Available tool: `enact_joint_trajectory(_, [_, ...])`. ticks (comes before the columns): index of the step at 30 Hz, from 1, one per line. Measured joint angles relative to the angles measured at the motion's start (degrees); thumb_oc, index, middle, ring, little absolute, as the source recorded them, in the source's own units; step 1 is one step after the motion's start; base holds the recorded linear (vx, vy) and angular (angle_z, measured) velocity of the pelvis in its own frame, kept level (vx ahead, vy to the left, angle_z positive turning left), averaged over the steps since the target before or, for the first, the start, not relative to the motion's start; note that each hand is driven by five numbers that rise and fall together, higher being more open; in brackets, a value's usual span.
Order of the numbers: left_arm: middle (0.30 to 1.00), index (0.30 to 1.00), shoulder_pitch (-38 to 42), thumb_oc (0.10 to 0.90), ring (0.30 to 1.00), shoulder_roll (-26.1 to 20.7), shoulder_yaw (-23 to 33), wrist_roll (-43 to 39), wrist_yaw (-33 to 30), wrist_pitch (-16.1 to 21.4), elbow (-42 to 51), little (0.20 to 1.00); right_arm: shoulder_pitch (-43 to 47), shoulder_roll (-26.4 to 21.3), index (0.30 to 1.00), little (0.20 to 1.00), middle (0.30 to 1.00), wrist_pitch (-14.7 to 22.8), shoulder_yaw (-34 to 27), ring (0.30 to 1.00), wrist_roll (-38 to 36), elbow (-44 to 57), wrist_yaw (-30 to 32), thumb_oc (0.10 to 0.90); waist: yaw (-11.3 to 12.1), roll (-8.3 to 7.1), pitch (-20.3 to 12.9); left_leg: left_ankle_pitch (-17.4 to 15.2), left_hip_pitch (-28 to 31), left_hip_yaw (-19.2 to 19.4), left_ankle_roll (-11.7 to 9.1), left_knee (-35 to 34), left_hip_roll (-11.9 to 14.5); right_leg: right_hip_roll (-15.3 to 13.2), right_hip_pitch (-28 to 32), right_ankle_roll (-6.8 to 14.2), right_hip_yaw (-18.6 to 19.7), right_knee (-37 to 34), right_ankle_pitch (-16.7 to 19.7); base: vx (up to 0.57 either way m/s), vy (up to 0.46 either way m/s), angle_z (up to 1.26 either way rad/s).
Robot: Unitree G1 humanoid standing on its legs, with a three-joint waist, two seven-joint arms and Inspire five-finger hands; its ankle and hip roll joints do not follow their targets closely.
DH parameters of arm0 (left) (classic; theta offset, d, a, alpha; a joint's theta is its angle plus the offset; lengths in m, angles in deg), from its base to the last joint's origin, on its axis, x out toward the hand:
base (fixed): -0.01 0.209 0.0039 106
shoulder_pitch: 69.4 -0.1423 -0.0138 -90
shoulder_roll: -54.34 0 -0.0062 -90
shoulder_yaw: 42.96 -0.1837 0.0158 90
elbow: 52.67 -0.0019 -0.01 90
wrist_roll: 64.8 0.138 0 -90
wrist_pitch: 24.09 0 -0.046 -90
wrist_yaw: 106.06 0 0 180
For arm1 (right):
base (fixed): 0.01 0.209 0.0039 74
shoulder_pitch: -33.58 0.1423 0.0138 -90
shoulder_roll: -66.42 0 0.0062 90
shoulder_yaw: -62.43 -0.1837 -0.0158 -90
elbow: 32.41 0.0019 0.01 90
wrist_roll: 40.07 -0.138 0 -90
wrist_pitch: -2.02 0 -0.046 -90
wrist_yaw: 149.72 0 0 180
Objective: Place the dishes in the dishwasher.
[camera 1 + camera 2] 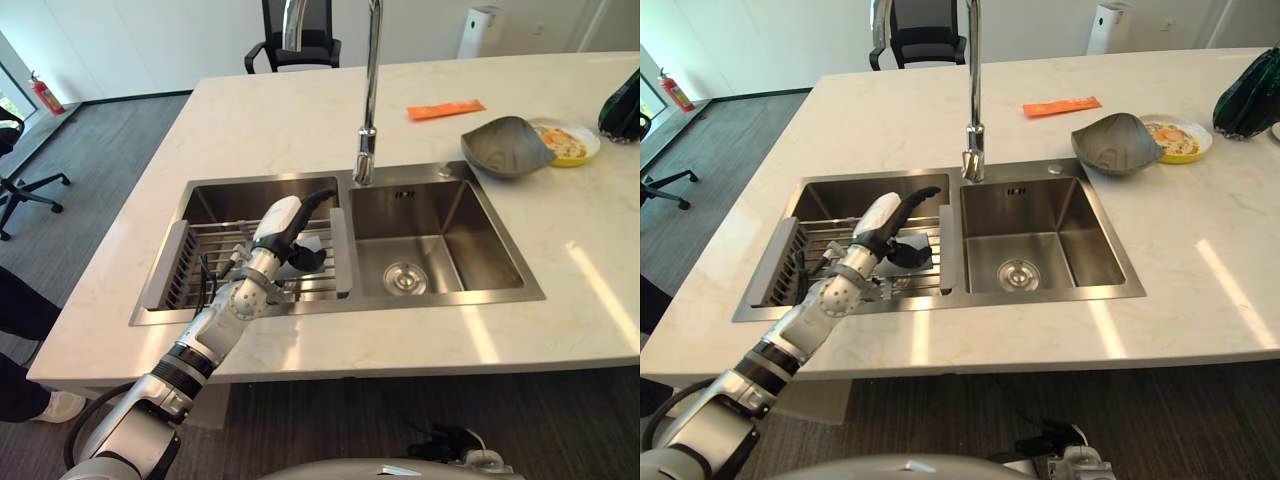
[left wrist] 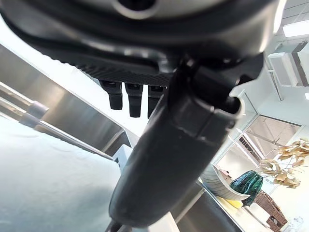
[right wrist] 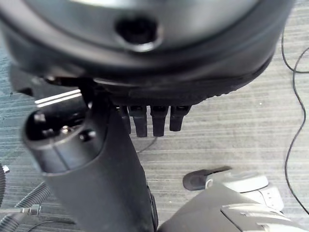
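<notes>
A grey bowl (image 1: 505,146) lies tilted on the marble counter, leaning against a yellow plate (image 1: 568,141) with food on it, to the right of the sink. My left hand (image 1: 280,232) hovers over the wire dish rack (image 1: 205,262) in the left sink basin. Its fingers (image 2: 129,95) are relaxed, its thumb (image 2: 169,159) sticks out, and it holds nothing. The grey bowl (image 2: 216,180) also shows far past the thumb in the left wrist view. My right hand (image 3: 145,118) hangs low over the carpeted floor, open and empty.
A tall chrome faucet (image 1: 368,120) stands between the two basins. The right basin (image 1: 420,255) holds only its drain. An orange packet (image 1: 445,109) and a dark green object (image 1: 622,104) lie on the counter (image 1: 250,120). Office chairs stand behind and to the left.
</notes>
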Motion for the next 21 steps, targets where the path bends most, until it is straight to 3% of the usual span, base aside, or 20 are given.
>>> enact_joint_trajectory(3, [0.900,0.900,0.1,0.800,0.900,-0.1,0.0,-0.3,0.2,-0.2,-1.1,0.900,0.1,0.1,0.900,0.900,0.900,0.0,0.0,0.900,0.0,-0.4,-0.2,0.800,0.0,0.01,0.0,0.0,0.0,0.0,0.0,0.0,-0.2,-0.3,0.7,0.9,0.0,-1.4,0.6,0.00,0.000,0.00])
enact_joint_trajectory(8, [0.900,0.900,0.2,0.800,0.900,-0.1,-0.6,-1.8,1.7,-1.1,-2.7,0.900,0.0,0.1,0.900,0.900,0.900,-0.2,0.0,0.900,0.0,-0.4,-0.4,0.800,-0.5,0.25,0.0,-0.3,-0.2,0.0,-0.3,-0.3,-0.2,-0.3,0.9,0.2,0.0,-2.6,1.4,0.00,-0.001,0.01])
enact_joint_trajectory(10, [0.900,0.900,0.3,0.800,0.900,-0.1,-2.1,-1.9,2.7,-1.5,-3.8,0.900,0.0,-0.2,0.900,0.900,0.900,-0.2,-0.2,0.900,0.0,-0.4,-0.5,0.800,-1.2,1.34,-0.2,-1.8,-0.2,0.1,-1.5,-0.3,0.7,0.6,0.6,0.3,0.0,-2.6,1.4,-0.01,-0.007,0.04])
enact_joint_trajectory(13, [0.900,0.900,0.3,0.800,0.900,0.9,-3.5,-2.7,3.7,-2.0,-5.2,0.900,-0.1,-0.8,0.900,0.900,0.900,-0.3,-0.5,0.900,0.0,-0.4,-0.6,0.800,-1.4,3.61,-0.3,-4.0,-0.6,0.8,-0.4,-0.1,2.0,1.9,-0.2,0.7,0.2,-2.6,1.9,-0.01,-0.002,-0.05])
enact_joint_trajectory(21, [0.900,0.900,5.5,0.800,0.900,2.8,-6.1,1.3,4.8,-4.2,-11.6,0.900,0.0,-1.3,0.900,0.900,0.900,-1.0,-0.5,0.900,0.1,-0.4,-1.0,0.800,-1.5,4.74,-0.7,-4.0,-1.4,1.7,-0.4,0.0,2.0,1.9,-1.4,1.3,1.1,-2.3,2.3,-0.02,-0.006,-0.06])
